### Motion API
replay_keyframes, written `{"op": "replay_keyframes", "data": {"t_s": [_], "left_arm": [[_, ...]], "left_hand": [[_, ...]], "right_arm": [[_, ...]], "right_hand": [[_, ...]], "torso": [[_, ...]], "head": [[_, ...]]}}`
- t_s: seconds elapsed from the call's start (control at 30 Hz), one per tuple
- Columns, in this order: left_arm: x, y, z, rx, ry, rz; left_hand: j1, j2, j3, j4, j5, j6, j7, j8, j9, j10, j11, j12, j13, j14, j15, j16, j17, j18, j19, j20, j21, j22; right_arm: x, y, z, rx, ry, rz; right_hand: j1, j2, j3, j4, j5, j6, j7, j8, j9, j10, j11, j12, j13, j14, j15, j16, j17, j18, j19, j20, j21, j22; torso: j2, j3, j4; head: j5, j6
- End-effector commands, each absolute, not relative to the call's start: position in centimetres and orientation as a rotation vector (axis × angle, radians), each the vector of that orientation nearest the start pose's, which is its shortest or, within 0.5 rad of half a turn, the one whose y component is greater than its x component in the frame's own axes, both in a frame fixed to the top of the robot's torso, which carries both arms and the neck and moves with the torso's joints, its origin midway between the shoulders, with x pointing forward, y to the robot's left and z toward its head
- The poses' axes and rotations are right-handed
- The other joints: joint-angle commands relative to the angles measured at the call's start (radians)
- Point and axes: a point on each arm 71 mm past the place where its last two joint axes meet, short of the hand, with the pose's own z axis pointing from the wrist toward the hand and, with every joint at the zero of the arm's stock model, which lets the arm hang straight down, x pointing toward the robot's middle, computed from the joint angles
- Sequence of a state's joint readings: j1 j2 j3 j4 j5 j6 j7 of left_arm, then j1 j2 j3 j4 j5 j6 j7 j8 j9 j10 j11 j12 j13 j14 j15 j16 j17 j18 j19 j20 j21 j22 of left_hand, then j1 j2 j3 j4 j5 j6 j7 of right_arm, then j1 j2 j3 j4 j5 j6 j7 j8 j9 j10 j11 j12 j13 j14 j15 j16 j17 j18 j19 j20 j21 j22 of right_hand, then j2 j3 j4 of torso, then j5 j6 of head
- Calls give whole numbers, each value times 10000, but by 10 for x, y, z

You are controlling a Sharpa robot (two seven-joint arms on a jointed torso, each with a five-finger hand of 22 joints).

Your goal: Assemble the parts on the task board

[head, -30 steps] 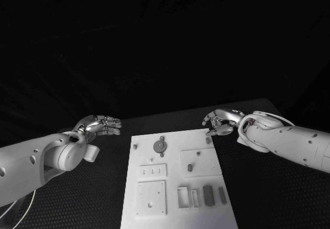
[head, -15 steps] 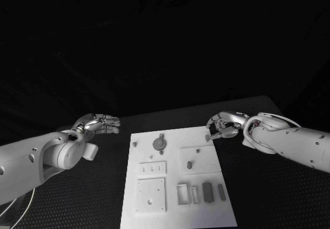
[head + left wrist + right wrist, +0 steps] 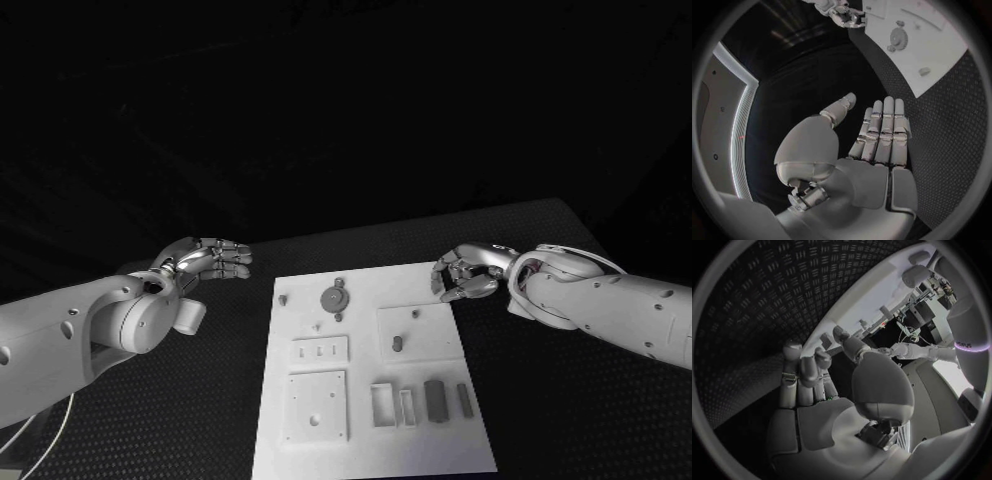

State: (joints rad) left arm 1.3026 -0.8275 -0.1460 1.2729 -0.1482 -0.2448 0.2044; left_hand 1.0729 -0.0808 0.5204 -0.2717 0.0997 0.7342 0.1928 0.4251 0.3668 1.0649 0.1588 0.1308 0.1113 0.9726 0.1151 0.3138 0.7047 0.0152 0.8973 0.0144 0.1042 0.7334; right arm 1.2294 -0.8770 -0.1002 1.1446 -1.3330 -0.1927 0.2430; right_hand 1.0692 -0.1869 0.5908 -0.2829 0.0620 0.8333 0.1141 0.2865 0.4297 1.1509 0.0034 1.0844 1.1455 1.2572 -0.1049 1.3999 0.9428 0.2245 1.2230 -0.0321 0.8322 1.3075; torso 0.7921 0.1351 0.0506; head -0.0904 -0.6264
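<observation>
Board: I see the white task board [image 3: 372, 385] flat in the middle of the table [image 3: 562, 400], long side running from 12 to 6 o'clock.
Progress: I judge we're early. A round disc [image 3: 335, 298] sits near the board's 12 o'clock end, a dark oval peg [image 3: 395, 344] stands in the square block at centre-right, and a dark bar [image 3: 434, 400] plus a slimmer one [image 3: 464, 399] lie loose-looking at about 5 o'clock beside an open white frame [image 3: 382, 405].
Left to do: I reckon those bars need seating, and a small piece [image 3: 437, 288] at the board's 1 o'clock edge looks unplaced.
Left hand: my left hand [image 3: 209, 259] hovers off the board at 10 o'clock, palm flat, fingers straight and side by side, holding nothing.
Right hand: my right hand [image 3: 472, 272] sits just off the 1 o'clock corner, fingers curled in; whether it has pinched anything, I cannot tell.
Surfaces: board matte white and smooth with raised square blocks; table black with a stamped, bumpy tread; hands polished silver metal.
</observation>
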Motion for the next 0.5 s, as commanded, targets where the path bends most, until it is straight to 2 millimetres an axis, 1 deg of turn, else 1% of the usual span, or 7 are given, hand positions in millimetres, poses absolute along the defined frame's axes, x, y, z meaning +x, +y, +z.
{"op": "replay_keyframes", "data": {"t_s": [0.03,0.27,0.33,0.4,0.5], "left_arm": [[534,279,-185,-10309,15701,-12199],[534,278,-185,-10307,15719,-12216],[534,278,-185,-10306,15718,-12218],[534,278,-185,-10308,15727,-12221],[534,279,-185,-10319,15735,-12210]], "left_hand": [[-65,9,-12,9,-38,-27,177,-64,14,81,2,-60,-4,77,-22,-62,17,-21,56,-13,-45,12],[-68,11,-14,10,-38,-28,178,-66,15,81,2,-63,-5,77,-22,-66,20,-22,56,-13,-47,12],[-69,11,-15,10,-38,-28,178,-67,15,81,2,-64,-5,77,-22,-66,21,-22,56,-13,-48,12],[-71,12,-16,11,-39,-28,179,-67,16,81,3,-65,-5,77,-21,-67,21,-23,57,-13,-49,12],[-73,14,-17,12,-39,-28,179,-68,16,81,3,-66,-5,77,-21,-69,23,-23,57,-12,-50,13]], "right_arm": [[526,-325,-213,-1479,17797,5956],[527,-323,-218,-1441,17814,5974],[526,-323,-218,-1430,17825,5976],[526,-323,-219,-1432,17856,6004],[526,-321,-221,-1435,17881,6057]], "right_hand": [[104,26,16,-52,-35,27,-72,53,17,15,-80,-11,-19,6,-54,-43,-9,373,-63,10,-19,211],[163,252,-1,-52,-36,101,-69,121,52,19,-79,-1,-27,8,-56,-27,-8,373,-71,13,1,215],[175,306,-6,-56,-35,117,-68,136,59,19,-77,2,-29,9,-55,-23,-8,373,-73,12,7,215],[196,372,-12,-61,-35,140,-66,154,68,20,-75,6,-31,10,-53,-17,-8,373,-75,11,14,216],[239,480,-22,-68,-35,181,-67,186,84,20,-76,13,-32,10,-53,-9,-7,373,-83,9,24,217]], "torso": [[7,-2,321],[8,-18,312],[5,-14,304],[3,-6,311],[3,-7,313]], "head": [[19,-26],[35,-58],[48,-65],[52,-77],[51,-86]]}}
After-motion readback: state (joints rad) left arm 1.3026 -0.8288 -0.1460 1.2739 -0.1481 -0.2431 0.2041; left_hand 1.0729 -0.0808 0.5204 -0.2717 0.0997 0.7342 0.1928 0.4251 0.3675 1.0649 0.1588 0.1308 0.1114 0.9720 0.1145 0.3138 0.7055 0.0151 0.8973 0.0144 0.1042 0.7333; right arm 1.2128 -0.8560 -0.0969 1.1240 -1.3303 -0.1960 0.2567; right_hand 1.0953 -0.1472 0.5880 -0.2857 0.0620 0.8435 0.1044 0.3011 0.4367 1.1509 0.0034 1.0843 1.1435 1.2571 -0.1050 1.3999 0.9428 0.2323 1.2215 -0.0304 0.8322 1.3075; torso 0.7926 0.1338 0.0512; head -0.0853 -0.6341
